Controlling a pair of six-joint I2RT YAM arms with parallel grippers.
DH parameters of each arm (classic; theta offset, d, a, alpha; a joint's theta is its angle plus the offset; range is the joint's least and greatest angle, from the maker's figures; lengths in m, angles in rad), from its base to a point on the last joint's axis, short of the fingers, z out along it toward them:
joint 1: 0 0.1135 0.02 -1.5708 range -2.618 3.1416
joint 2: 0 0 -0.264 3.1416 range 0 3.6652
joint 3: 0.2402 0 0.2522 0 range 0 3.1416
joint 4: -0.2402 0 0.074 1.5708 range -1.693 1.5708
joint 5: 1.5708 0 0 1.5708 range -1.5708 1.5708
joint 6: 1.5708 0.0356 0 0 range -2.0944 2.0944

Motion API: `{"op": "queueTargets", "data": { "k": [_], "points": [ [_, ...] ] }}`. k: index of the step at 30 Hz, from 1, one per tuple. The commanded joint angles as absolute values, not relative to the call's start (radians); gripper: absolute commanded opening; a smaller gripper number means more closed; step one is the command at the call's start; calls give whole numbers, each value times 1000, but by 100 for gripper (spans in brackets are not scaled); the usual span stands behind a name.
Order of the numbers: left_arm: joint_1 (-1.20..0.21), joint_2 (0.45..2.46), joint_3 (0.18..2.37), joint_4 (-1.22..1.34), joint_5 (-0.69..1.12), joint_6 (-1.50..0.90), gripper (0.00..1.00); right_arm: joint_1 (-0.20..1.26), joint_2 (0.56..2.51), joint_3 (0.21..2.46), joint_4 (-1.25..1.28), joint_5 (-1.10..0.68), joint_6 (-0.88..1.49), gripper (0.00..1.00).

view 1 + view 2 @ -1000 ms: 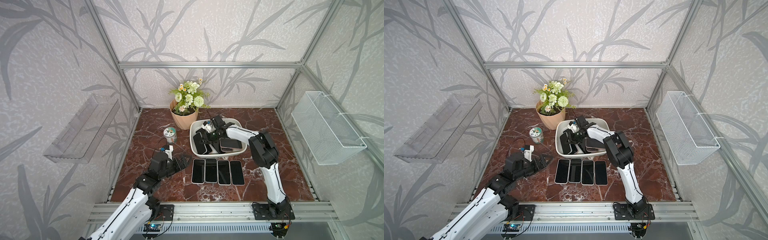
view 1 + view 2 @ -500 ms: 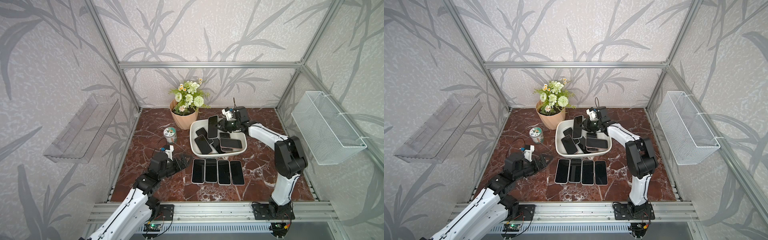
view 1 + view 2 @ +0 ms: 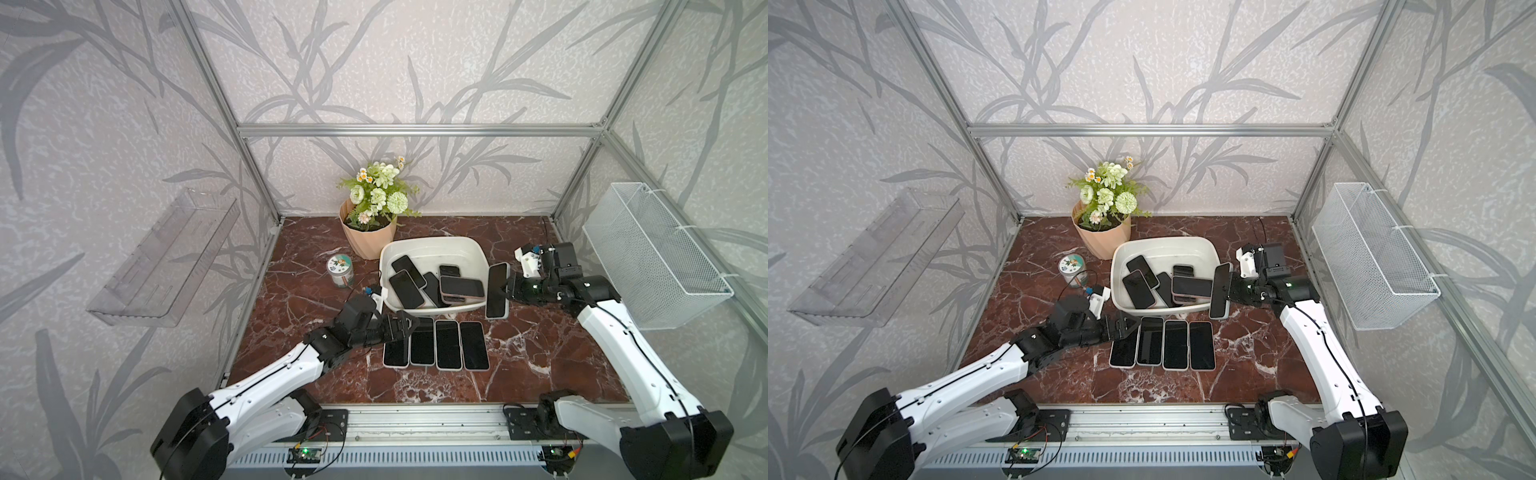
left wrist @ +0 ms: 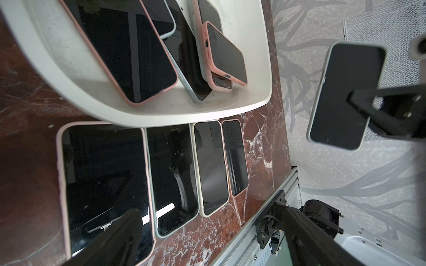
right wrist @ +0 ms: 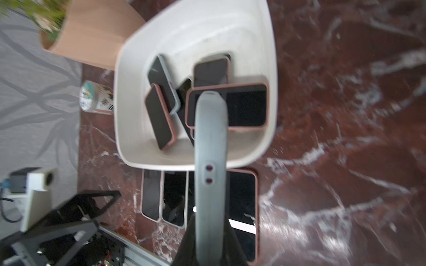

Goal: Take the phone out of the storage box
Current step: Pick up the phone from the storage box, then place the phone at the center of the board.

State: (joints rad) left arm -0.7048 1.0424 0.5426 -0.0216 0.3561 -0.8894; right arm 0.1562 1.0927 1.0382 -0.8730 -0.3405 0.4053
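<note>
Right claw point(image 3: 508, 292) – clenched on the dark-screened phone in a pale grey case point(image 3: 496, 279), one finger across the glass, the other presumably behind. The phone is outside the shallow white plastic storage box point(image 3: 432, 240), just beside the box's end on the right arm's side. The left wrist view shows it in the air, well above the red marble bench point(image 3: 540, 353).

Gripping on the flat faces leaves the phone's lower end free. My guess is that this suits laying it down at the open end of the row of four dark-screened phones point(image 3: 436, 345) lying side by side in front of the box.

Left claw point(image 3: 400, 327) – released, jaws wide, holding nothing, low over the row's other end. Probably parked there or ready to straighten a phone.

A loose heap of overlapping phones point(image 3: 432, 282) remains in the box, so more extraction is likely.

Unclear:
- The rear finger's contact is not visible.
- The right wrist view is motion-blurred and shows the held phone edge-on only.
- The exact count in the heap is uncertain, since the lower phones are covered.
</note>
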Motion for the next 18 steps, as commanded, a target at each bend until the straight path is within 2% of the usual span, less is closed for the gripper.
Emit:
{"op": "queueTargets", "data": {
  "k": [1,8,18],
  "points": [
    [-720,1058,589,22,336,-857,100,157,1076,997,-1032,-236,364,0],
    [-727,1012,607,-48,320,-841,100,157,1137,930,-1029,-219,353,0],
    [-725,965,565,-47,265,-836,100,178,1195,817,-894,-298,413,0]
  ]
}}
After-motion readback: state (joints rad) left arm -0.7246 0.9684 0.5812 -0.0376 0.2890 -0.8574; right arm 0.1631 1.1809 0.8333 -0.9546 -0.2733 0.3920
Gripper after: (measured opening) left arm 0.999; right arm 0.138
